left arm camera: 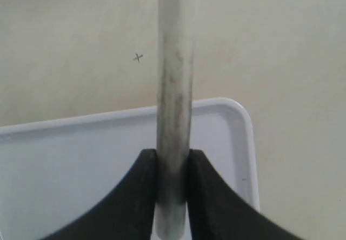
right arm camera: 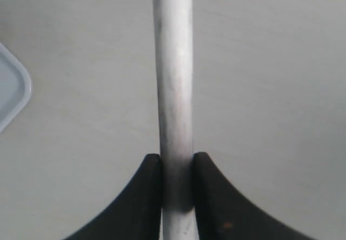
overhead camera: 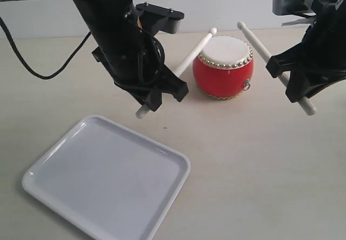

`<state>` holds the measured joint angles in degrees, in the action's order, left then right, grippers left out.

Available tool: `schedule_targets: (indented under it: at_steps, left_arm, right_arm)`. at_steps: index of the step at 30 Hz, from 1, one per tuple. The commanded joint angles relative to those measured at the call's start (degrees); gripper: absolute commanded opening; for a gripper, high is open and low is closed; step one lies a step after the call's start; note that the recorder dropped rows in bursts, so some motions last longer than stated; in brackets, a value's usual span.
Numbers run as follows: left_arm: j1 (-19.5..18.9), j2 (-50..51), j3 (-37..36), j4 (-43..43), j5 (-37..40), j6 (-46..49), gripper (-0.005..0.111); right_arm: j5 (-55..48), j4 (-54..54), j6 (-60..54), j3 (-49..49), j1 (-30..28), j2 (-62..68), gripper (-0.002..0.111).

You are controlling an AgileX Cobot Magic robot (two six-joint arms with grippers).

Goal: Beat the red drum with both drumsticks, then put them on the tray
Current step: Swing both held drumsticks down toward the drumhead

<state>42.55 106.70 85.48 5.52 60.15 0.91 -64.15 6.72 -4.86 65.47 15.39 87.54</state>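
Observation:
The red drum point(overhead camera: 223, 70), with its cream skin up, stands on the table right of centre. My left gripper point(overhead camera: 160, 92) is shut on one drumstick point(overhead camera: 190, 58), which slants up to a tip by the drum's far left edge. Seen from the left wrist, that drumstick point(left arm camera: 174, 83) is pinched between the black fingers of the left gripper point(left arm camera: 173, 158), over the tray point(left arm camera: 81, 159). My right gripper point(overhead camera: 293, 83) is shut on the other drumstick point(overhead camera: 258, 44), whose tip hangs near the drum's far right edge. The right wrist view shows this stick point(right arm camera: 173, 67) clamped in the right gripper point(right arm camera: 177, 160). The white tray point(overhead camera: 65, 142) lies empty at front left.
A black cable point(overhead camera: 38, 67) loops over the table at the far left. A small cross mark point(overhead camera: 165, 127) sits on the bare tabletop between tray and drum. A corner of the tray point(right arm camera: 12, 91) shows in the right wrist view.

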Motion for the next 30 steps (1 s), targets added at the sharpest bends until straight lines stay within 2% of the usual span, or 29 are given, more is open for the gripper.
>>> schedule_targets:
  at_steps: [1,10,14,19,24,30]
  left_arm:
    - [-0.22,-0.12,0.46,0.52,0.13,-0.04,0.0]
    - [-0.19,-0.12,0.46,-0.37,-4.44,-1.6,0.0]
    - [-0.19,-0.12,0.46,-0.62,-5.87,-1.6,0.0]
    - [-0.19,-0.12,0.46,-0.76,-2.63,-1.6,0.0]
    - [-0.19,-0.12,0.98,-0.84,-2.12,3.89,0.0]
    - [-0.19,4.17,7.41,-0.84,-0.58,4.57,0.0]
  right_arm:
    - [0.47,0.41,-0.62,0.18,-0.35,-0.36,0.0]
    - [-1.31,0.18,1.14,6.35,-0.35,0.23,0.0]
    - [-3.02,-0.07,2.13,4.35,-0.35,6.67,0.0]
    - [-5.81,-1.32,1.76,5.72,-0.35,16.19,0.0]
    - [-5.81,-1.23,1.76,12.12,-0.35,11.48,0.0]
    - [-5.81,-3.31,1.64,17.52,-0.35,0.58,0.0]
